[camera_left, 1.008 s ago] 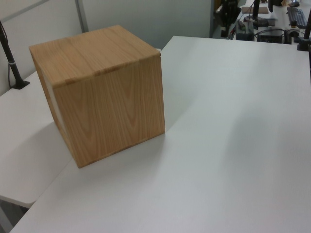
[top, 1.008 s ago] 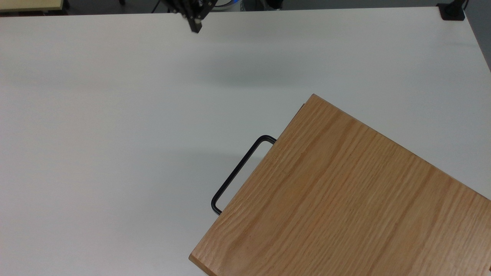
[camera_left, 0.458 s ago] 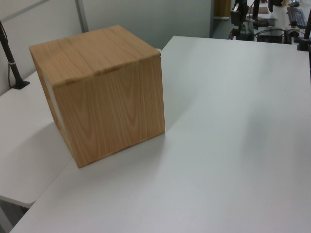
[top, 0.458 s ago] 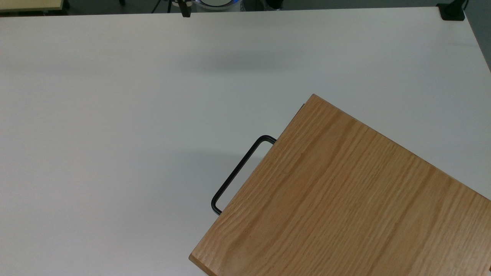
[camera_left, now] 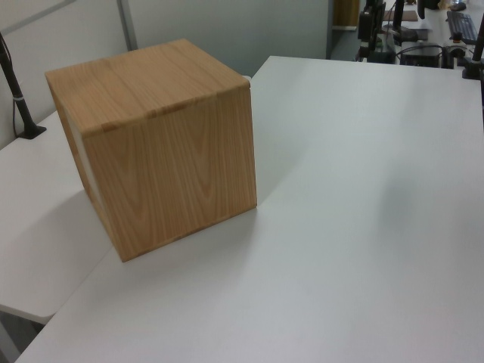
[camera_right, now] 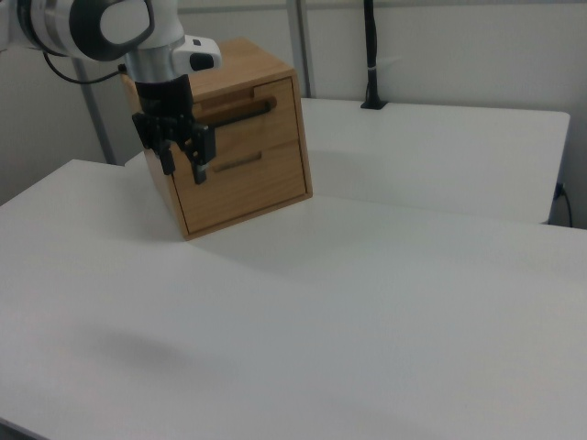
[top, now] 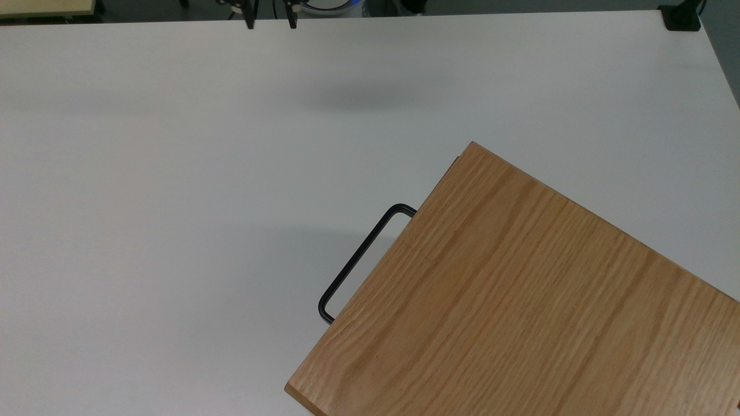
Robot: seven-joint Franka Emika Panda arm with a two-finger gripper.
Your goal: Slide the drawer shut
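The oak cabinet (top: 520, 300) stands at the top view's lower right, and the left view shows its plain side and top (camera_left: 166, 144). Its upper drawer (camera_right: 261, 126) sits back in the cabinet front. Just the drawer's black bar handle (top: 358, 260) pokes out from under the top slab; the same handle (camera_right: 234, 112) lies along the drawer front. My gripper (top: 272, 22) hangs open at the top view's upper edge, far from the handle and holding nothing. In the right view my gripper (camera_right: 182, 167) overlaps the cabinet's left edge, fingers apart.
A lower drawer with its own handle (camera_right: 237, 163) sits under the upper one. The white table (top: 173, 173) spreads wide around the cabinet. A black clamp (top: 682, 17) sits at the table's far right corner, and a black pole (camera_right: 371, 55) rises behind the cabinet.
My gripper has drawn back toward the top view's upper edge and its fingers have spread apart. Cabinet, drawer and handle have not moved.
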